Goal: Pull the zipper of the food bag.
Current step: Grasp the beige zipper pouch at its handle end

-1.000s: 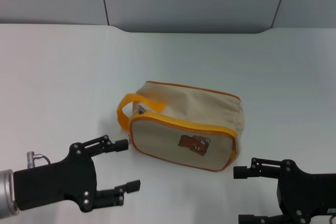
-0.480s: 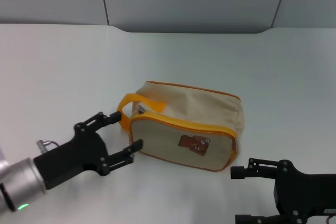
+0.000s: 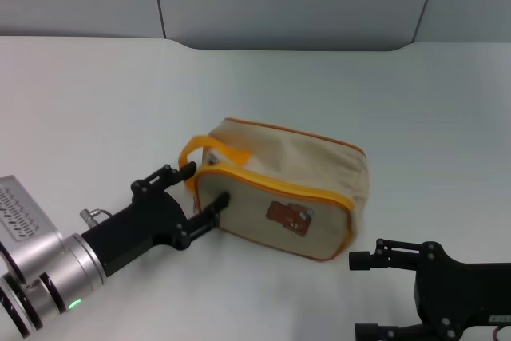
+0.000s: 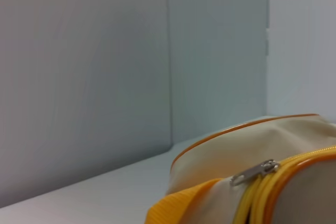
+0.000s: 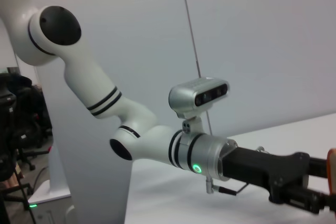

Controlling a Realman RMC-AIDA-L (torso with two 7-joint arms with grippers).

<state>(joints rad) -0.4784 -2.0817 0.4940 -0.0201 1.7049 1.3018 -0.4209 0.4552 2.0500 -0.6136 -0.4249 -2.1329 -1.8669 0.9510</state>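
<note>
- The left gripper (image 3: 204, 185), jaws released, straddles the near-left end of the food bag (image 3: 279, 197), one finger by the orange loop handle (image 3: 209, 149).
- The bag lies mid-desk (image 3: 96, 101). It looks soft and light, likely to slide or buckle when tugged.
- The zipper (image 3: 275, 187) looks shut; the small metal pull tab (image 4: 255, 172) at that end is the place to pinch.
- The right gripper (image 3: 361, 293), jaws spread, waits near the bag's right end, free to steady it.

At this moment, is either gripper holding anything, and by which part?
Nothing is gripped. The left gripper is open around the food bag's handle end; the right gripper is open, apart.
</note>
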